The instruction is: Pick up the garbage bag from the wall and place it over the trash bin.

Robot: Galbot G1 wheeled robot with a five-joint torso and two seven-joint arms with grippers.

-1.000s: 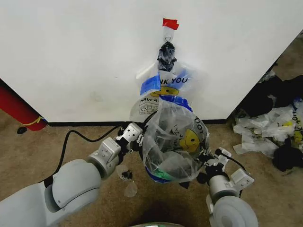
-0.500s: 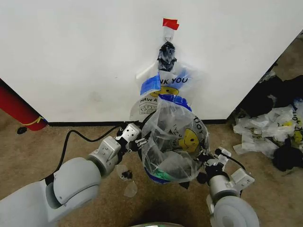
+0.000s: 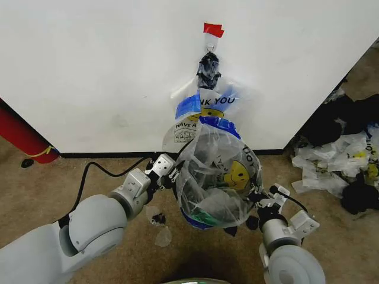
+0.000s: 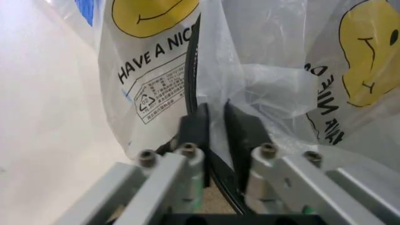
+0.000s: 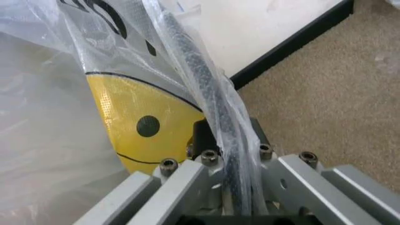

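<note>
A red tape patch [image 3: 213,29] sits high on the white surface. Directly below the tape hangs a small black knotted wad [image 3: 208,69]. Far left of the tape and lower, a red cylinder [image 3: 22,137] leans at floor level. Lower right of the tape, a pile of crumpled bags [image 3: 339,161] lies on the brown carpet [image 3: 106,171].

The bag still hanging on the wall [image 3: 89,71] shows black letters "NK YOU" [image 3: 212,102] on top, the start hidden by blue tape. Lower on it is "HAVE A" [image 3: 185,125], and under that a small box with a recycling sign and tiny print too small to read. In the left wrist view the same bag reads "HAVE A NIC" [image 4: 155,57]. The garbage bag [image 3: 216,177] pulled over the trash bin has a yellow smiley [image 3: 238,175] and curved black letters I cannot read.
</note>
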